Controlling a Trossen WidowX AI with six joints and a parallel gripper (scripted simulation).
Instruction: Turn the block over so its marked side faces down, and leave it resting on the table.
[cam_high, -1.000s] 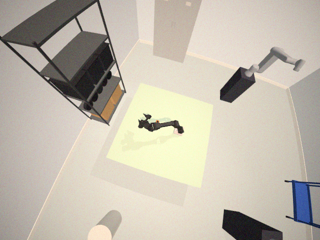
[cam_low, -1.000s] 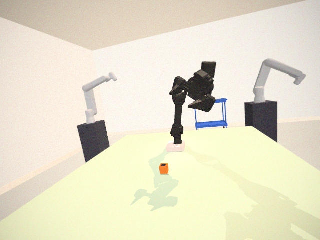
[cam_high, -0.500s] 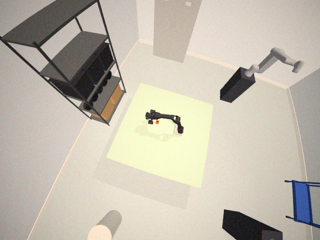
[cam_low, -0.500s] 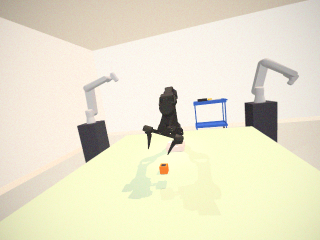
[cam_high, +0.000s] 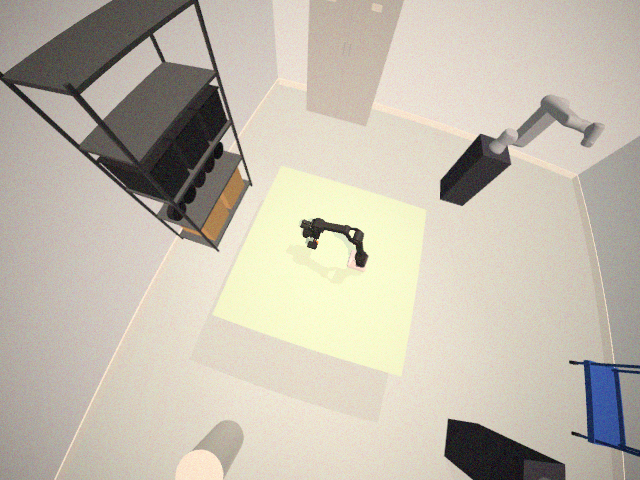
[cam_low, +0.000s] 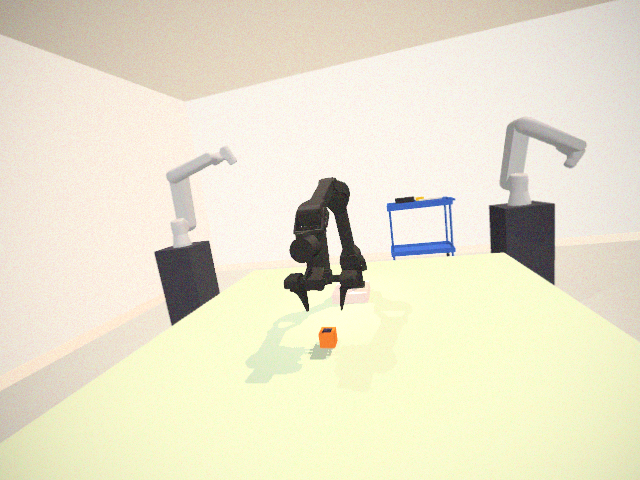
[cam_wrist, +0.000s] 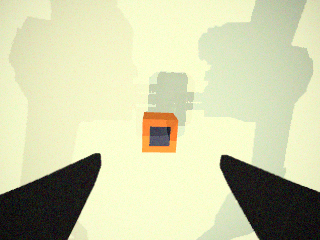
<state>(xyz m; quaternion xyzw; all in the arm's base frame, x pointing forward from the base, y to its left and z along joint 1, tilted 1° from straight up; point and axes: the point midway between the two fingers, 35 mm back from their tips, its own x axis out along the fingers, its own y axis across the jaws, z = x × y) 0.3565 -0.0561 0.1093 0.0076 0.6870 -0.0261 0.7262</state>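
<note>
The small orange block (cam_low: 327, 340) (cam_wrist: 160, 149) sits flat on the pale yellow-green table (cam_low: 465, 372) (cam_high: 320, 315). Its marked side, with a dark square (cam_wrist: 159, 136), faces up. My gripper (cam_low: 324, 310) (cam_wrist: 162, 159) is wide open and empty, with the fingers pointing down above the table. In the wrist view the block lies between the lines of the two fingers, slightly beyond the tips and midway between them. The fingertips are higher than the block and do not touch it. In the top view the arm hides most of the block.
The arm's pale pink base (cam_low: 360, 295) (cam_high: 353, 264) stands on the table behind the block in the exterior view. Shadows of the arm fall around the block. Shelving (cam_high: 149, 108), a blue cart (cam_low: 421, 205) and other grey arms on dark pedestals stand off the table.
</note>
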